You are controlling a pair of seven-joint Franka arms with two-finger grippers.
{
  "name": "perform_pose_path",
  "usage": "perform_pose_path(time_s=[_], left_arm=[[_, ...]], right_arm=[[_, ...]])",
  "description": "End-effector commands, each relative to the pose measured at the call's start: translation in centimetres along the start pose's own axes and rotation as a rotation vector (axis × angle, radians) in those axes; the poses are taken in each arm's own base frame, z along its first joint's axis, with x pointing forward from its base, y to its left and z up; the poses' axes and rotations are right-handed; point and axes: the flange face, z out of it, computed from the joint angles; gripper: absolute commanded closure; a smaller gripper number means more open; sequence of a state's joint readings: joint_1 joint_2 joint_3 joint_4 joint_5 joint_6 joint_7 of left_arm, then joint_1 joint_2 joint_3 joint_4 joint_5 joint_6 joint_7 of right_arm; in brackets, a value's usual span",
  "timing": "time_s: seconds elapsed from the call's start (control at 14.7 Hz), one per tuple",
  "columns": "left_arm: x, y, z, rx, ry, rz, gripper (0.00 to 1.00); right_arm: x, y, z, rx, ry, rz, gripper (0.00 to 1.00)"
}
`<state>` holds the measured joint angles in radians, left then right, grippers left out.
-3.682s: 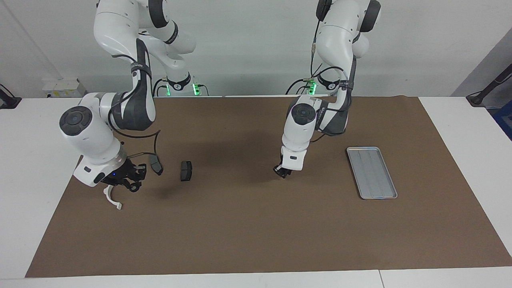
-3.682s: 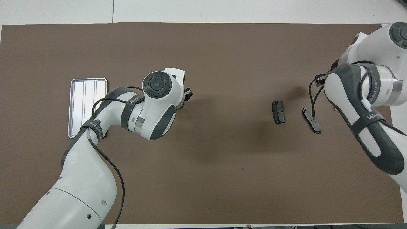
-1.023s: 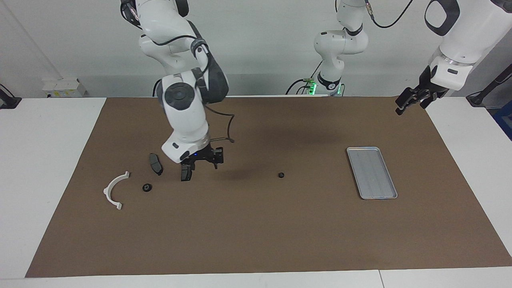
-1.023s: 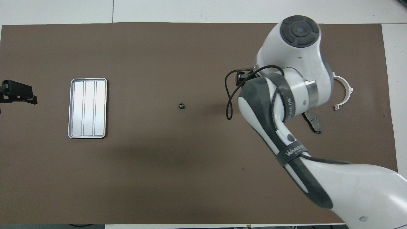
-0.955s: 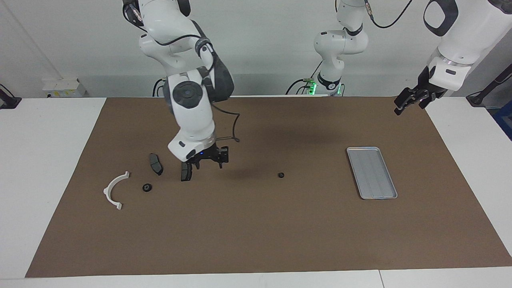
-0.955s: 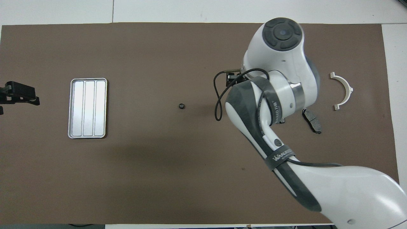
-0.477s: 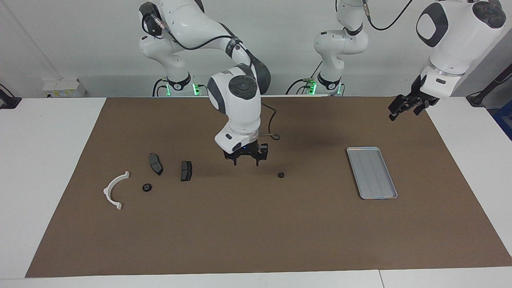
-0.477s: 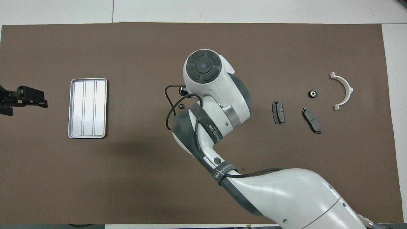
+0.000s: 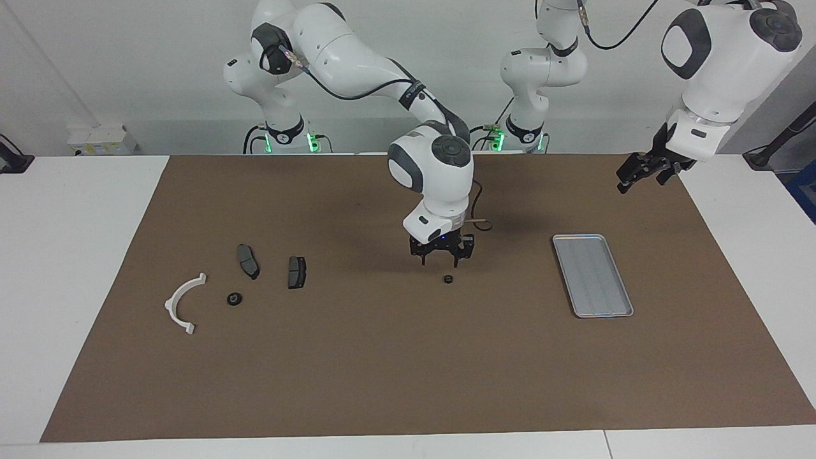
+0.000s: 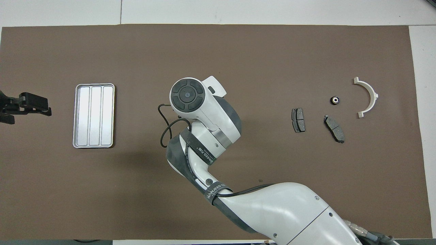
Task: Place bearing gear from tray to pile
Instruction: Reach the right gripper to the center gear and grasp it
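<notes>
- Risk no. 1: small bearing gear point(image 9: 448, 278) lies loose on the brown mat point(image 9: 408, 370) between tray point(image 9: 592, 275) and pile, not in the tray; right gripper point(image 9: 442, 257) hangs just above it, fingers spread, holding nothing. The part is tiny and round (looks apt to roll), so a slightly off-centre descent could flick it aside instead of trapping it.
- Risk no. 2: jaws closing w/ one finger on the rim could tip the gear up or squirt it out.
- Risk no. 3: the overhead view hides the gear under the right arm's wrist, so alignment can only be read from the facing view.
- Risk no. 4: at the pile a second gear point(image 9: 234, 298) sits by the white half-ring bracket point(image 9: 182, 303), w/ two dark pads point(image 9: 248, 261) point(image 9: 296, 271) close by; a careless drop could knock these.
- Left gripper point(image 9: 645, 171) waits open, raised over the mat's edge at the left arm's end.
- Surface: flat brown mat on a white table point(image 9: 76, 255).
- Room: plain pale wall point(image 9: 127, 76), cables and green lights at the arm bases.
</notes>
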<state>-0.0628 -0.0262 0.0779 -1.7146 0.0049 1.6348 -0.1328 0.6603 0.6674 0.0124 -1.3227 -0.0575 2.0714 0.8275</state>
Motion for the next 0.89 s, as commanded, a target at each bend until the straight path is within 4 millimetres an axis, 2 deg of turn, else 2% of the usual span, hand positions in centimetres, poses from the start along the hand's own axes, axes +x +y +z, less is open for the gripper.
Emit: perform_pose_path(time_s=[0.0,0.14,0.55,0.82], left_arm=[[-0.8,0.1,-0.1,0.015,0.000,0.020,0.00],[-0.8,0.2,0.0,0.015,-0.001,0.025,0.00],[-0.7,-0.2,-0.3,0.011,0.011,0.006,0.00],[-0.7,0.0,-0.3,0.012,0.012,0.011,0.00]], right_arm=[[0.7,-0.5,0.2,0.016,0.037,0.014,0.21],[0.8,-0.6,0.4,0.029,0.048,0.013,0.21],[0.2,-1.2,3.0,0.022,0.040,0.001,0.22],[1.1,-0.8,3.2,0.044,0.059,0.012,0.22]])
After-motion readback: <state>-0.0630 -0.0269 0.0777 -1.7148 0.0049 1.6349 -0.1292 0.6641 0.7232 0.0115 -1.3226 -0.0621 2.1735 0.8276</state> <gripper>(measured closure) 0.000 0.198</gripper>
